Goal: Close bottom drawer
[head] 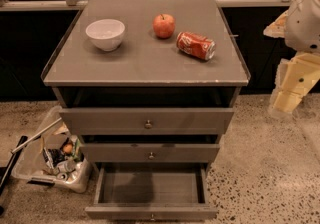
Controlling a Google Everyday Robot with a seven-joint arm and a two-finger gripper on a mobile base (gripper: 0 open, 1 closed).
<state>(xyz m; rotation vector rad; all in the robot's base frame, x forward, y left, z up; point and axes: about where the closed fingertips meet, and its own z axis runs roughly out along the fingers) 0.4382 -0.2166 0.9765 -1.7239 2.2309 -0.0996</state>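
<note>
The bottom drawer (151,212) is the lowest of three grey-brown drawers in the cabinet and is pulled far out toward me. Its shallow grey tray (150,186) is bare, and its small round knob (152,216) sits at the frame's bottom edge. The middle drawer (150,153) and the top drawer (147,120) stand out only a little. My gripper (286,102) hangs on the cream-white arm (304,15) at the far right. It is beside the cabinet and higher than the cabinet top, well above and to the right of the bottom drawer, and touches nothing.
On the cabinet top (145,58) stand a white bowl (105,33), a red apple (164,25) and a red can (195,45) lying on its side. A clear bin of rubbish (55,160) sits on the speckled floor to the left. A dark wall with metal rails runs behind.
</note>
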